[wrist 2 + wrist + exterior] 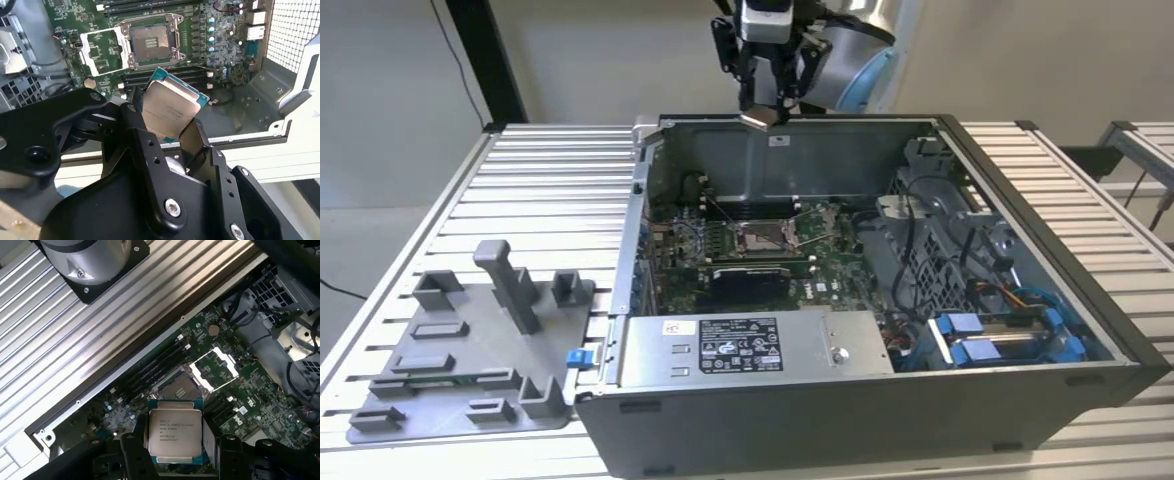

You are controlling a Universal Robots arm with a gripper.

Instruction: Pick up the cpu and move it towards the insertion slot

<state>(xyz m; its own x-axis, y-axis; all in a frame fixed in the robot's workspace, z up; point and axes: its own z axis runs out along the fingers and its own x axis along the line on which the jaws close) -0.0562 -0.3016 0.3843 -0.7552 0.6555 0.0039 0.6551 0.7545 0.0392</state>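
We've got the gripper (765, 112) clamped on the cpu (175, 434), up above the open case's (1067, 300) far wall. Insertion slot (150, 43) sits well below, w/ frame open.

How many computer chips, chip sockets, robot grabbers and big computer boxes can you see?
Small flat square silvery cpu chip, held by the grabber: 1
Square metal-framed insertion slot on the green board: 1
Black robot gripper, high above the box's back wall: 1
Open grey metal computer case: 1
Total: 4

The cpu (175, 435) has a brushed metal lid; the gripper (172, 135) is matt black.
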